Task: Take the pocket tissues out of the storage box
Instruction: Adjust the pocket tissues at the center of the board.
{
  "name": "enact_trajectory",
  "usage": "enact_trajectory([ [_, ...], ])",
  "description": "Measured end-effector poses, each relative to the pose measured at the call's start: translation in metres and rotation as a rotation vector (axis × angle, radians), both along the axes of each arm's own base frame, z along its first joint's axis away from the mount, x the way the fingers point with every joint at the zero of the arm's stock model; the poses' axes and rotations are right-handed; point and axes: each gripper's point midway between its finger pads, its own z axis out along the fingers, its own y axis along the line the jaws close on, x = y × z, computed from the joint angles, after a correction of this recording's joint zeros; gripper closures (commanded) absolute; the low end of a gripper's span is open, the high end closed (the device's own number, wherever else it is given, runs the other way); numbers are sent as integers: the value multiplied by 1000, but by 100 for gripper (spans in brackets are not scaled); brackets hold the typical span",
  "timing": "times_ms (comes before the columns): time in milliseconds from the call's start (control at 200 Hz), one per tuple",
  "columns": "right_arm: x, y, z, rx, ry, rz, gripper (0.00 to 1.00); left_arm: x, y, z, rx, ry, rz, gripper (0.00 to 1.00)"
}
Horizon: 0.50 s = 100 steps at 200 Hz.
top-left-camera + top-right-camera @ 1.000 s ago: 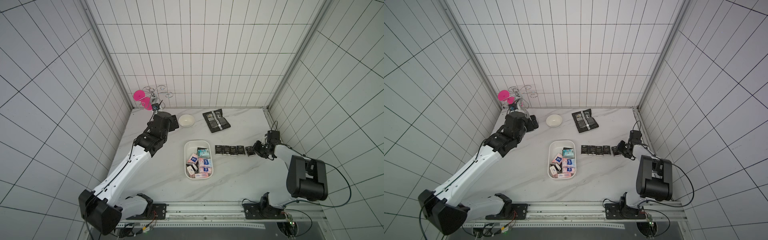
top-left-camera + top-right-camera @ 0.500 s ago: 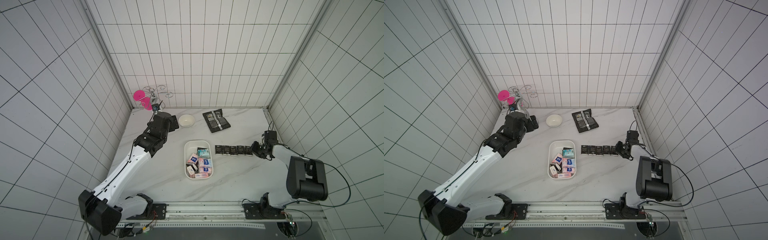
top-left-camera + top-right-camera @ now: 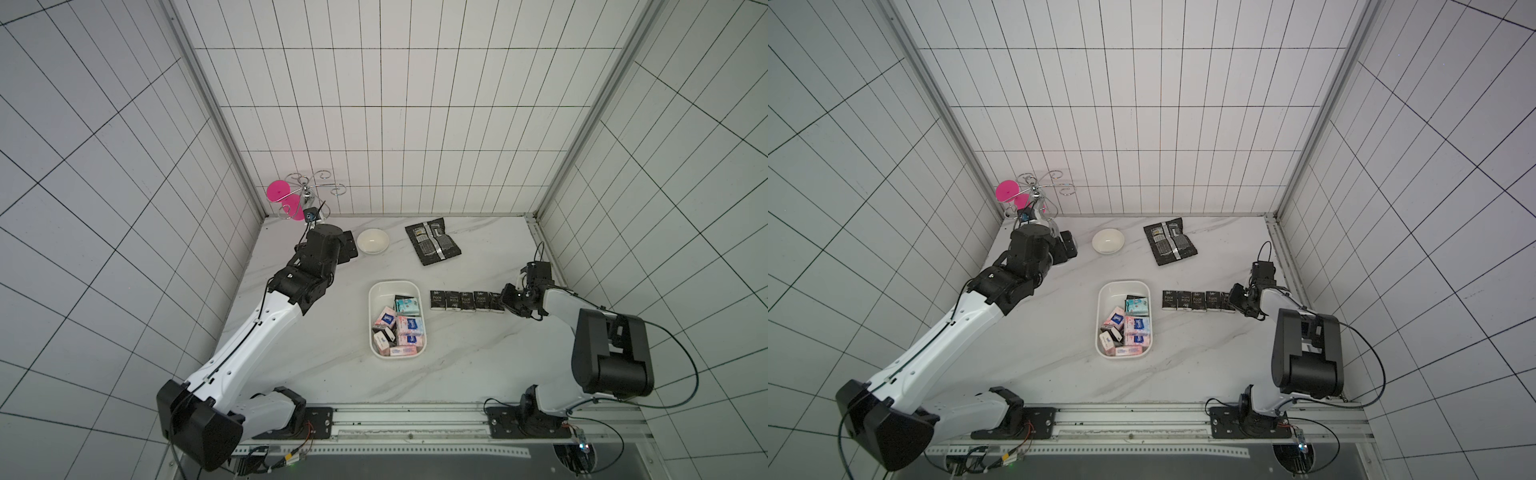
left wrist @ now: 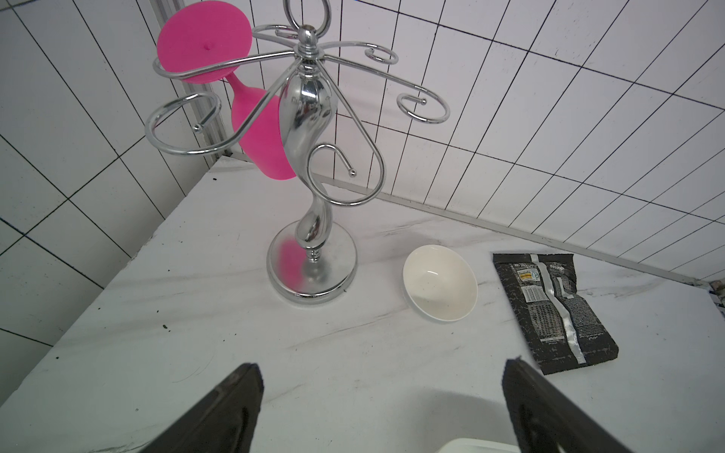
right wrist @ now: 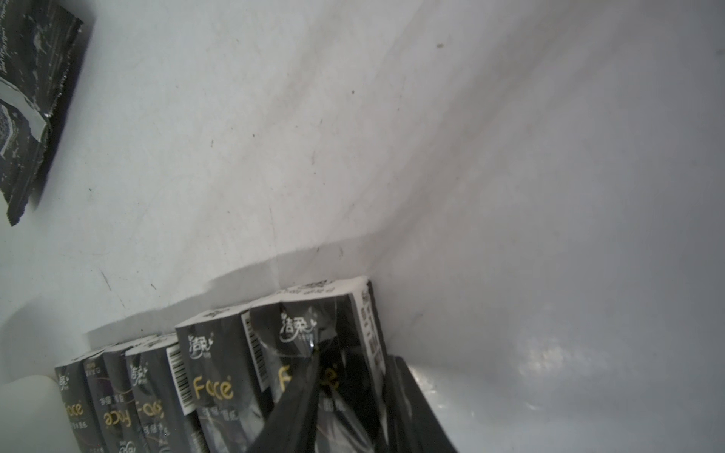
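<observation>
At the upper left of the worktop [image 3: 478, 365] we are seeing a chrome stand [image 3: 306, 194] with a pink glass [image 3: 277, 191] hanging upside down from one of its arms; just right of it the left gripper [image 4: 382, 372] is hovering over the marble with its jaws standing wide apart and nothing between them, as the left wrist view is showing us; a little further right a small white bowl [image 3: 372, 241] is sitting upright. At the centre of both top views the storage box [image 3: 392, 284] is lying flat, and several pocket tissues [image 3: 406, 328] are lying inside it: pink-white ones with blue labels, a teal one toward the far end and a black one near the left wall; the far end of the box is showing bare floor. Up and to the right of the box a black foil pouch [image 3: 433, 241] is lying flat near the back wall. Right of the box and apart from it, a row of black packets [image 3: 459, 301] is sitting on the worktop, side by side and touching; at the right end of that row the right gripper [image 5: 353, 364] is gripping the end packet [image 5: 333, 321], one finger [image 5: 300, 400] lying across its printed face and the other pressing against its far side.
</observation>
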Motion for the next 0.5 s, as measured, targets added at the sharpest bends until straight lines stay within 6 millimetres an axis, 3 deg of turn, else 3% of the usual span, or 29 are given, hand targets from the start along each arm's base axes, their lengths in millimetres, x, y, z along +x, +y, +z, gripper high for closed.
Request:
enact_trajectory([
  [500,3,13,1,-17,5,73,68,0,0,0,0,0,0,1],
])
